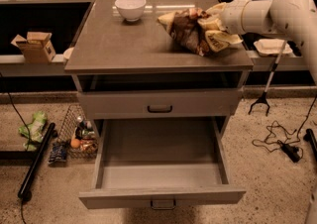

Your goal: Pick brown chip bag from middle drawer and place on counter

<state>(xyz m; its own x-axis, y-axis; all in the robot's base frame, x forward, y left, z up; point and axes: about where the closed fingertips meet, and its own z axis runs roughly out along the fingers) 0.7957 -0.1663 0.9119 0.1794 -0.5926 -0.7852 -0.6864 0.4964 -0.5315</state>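
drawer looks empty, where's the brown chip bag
Camera view: the brown chip bag is at the right rear of the counter, right of the white bowl, the gripper at its right end.

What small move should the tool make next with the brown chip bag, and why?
Probably open the tool, over the right side of the counter, and let go: the brown chip bag it grips appears to rest there, right of the white bowl. The middle drawer below stands open.

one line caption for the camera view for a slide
The gripper against the brown chip bag at the counter right side, middle drawer open and empty below.
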